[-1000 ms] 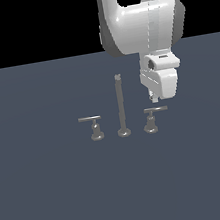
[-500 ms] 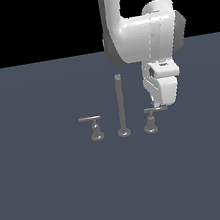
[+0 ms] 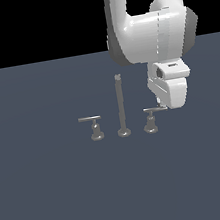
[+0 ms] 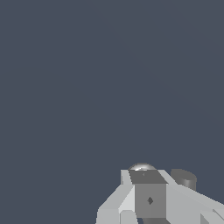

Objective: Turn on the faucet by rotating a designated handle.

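Grey metal makes the whole faucet, a small set of three pieces that stands a little below the middle of the exterior frame, on a flat, smooth, slate-blue surface. Its spout is a tall thin upright rod on a round foot. At each side is a low post with a flared base and a thin straight bar on top. The handle is right of the spout in the exterior view; its bar lies level, and the outer end stays in view beside the white arm. The twin handle is left of the spout, its bar level too.

The arm is smooth, glossy and rounded, and it comes down from the upper edge of the frame. The fingers hang at the outer end of the handle's bar, and I cannot tell if they are wide, narrow or touching it. In the wrist view, only blocky pale grey parts, a shiny round dome and a short dark cylinder show at the lower right.
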{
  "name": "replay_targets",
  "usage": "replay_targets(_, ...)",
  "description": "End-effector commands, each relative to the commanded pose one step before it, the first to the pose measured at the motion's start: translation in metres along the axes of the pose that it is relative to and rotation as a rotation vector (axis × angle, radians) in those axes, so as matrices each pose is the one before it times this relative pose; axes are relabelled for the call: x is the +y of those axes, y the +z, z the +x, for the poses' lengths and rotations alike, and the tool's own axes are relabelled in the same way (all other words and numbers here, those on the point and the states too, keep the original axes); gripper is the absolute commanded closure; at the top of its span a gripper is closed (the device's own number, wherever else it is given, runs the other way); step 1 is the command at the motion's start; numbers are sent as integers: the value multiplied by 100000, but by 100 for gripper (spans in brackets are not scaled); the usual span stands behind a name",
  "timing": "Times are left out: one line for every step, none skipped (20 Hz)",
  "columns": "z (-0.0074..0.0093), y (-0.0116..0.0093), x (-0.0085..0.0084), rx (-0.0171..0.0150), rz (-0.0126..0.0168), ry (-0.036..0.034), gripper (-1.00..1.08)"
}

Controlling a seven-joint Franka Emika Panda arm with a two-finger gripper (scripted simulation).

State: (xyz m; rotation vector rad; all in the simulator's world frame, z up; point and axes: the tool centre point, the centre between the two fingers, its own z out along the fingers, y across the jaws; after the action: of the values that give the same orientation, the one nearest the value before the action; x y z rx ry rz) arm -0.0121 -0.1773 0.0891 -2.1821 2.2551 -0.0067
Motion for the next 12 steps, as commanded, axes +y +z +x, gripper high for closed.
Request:
replay_targets(650, 15, 931, -47, -588, 637, 108)
replay_targets(-614, -29, -815, 84, 780, -821, 108)
replay_targets(-10, 7, 345, -7, -64, 74, 108)
replay_targets(-51, -29, 340, 0, 0, 0, 108)
replay_targets(7, 21, 351, -10, -90, 104, 108)
replay_targets(-11, 6, 350, -7, -64, 74, 108)
replay_targets(-51, -29, 346, 0, 0, 0, 108)
replay_targets(6, 20, 356, -10, -90, 104, 108)
replay_targets(-11, 5, 355, -7, -64, 74, 108)
replay_targets(-23, -5, 355, -5, -45, 52, 108)
replay_targets(-23, -5, 357, -5, -45, 52, 108)
replay_targets(-12, 5, 360, -6, -64, 74, 108)
